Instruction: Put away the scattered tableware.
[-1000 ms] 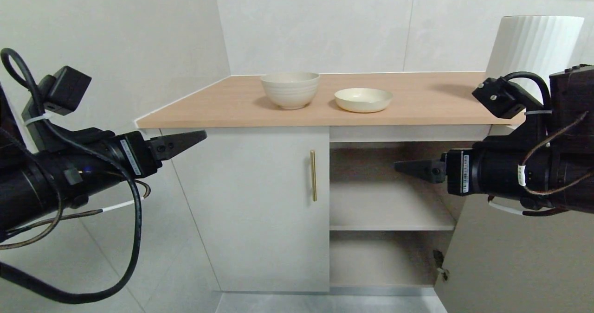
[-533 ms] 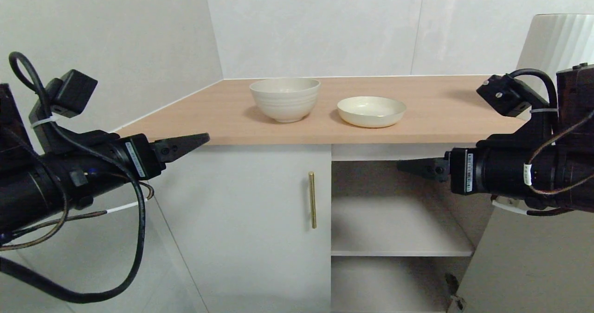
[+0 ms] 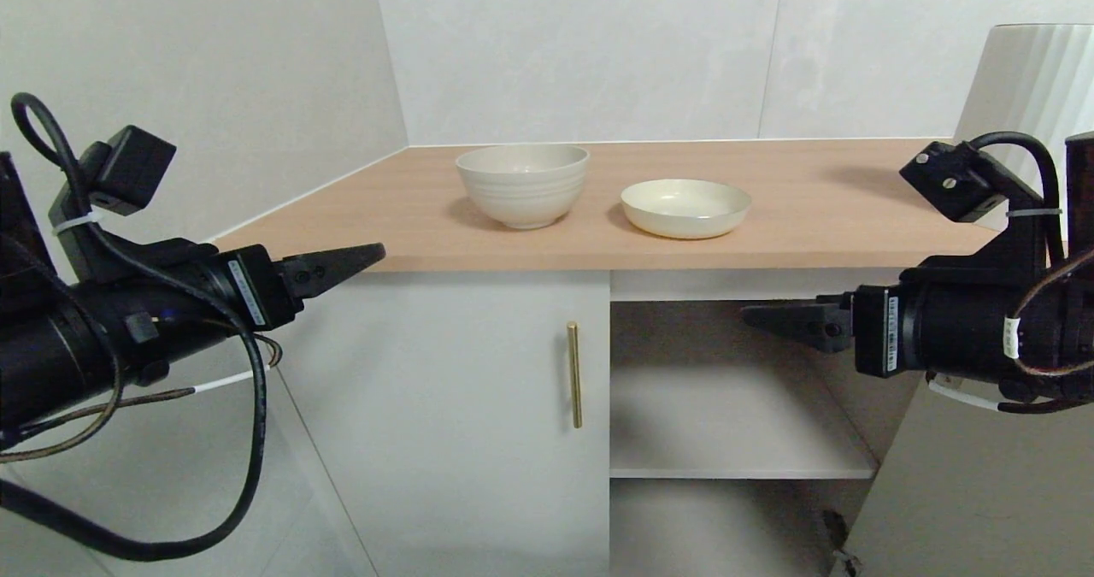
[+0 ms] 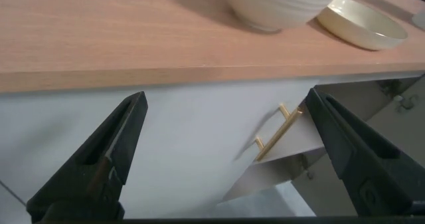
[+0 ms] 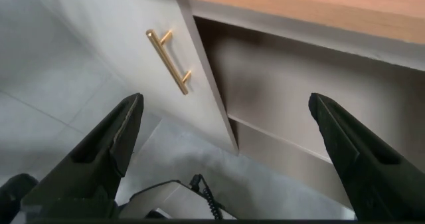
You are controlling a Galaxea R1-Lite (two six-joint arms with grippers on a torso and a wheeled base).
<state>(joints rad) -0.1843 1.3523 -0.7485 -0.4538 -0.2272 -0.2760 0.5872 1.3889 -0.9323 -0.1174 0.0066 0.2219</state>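
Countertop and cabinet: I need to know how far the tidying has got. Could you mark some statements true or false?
1. The bowl sits on the countertop. True.
2. The shallow dish lies on a shelf inside. False: it sits on the countertop, beside the bowl.
3. The cabinet is open on its right side. True.
4. The left gripper holds the bowl. False: it is open and empty, in front of the countertop's edge.

On the table [image 3: 820,209] the bowl [image 3: 522,185] stands left of the dish [image 3: 685,207], close but apart. Under it, a closed door [image 3: 479,406] lies left of the open compartment [image 3: 726,338] with its shelf [image 3: 726,427]; my right gripper [image 3: 756,314] is before that opening.
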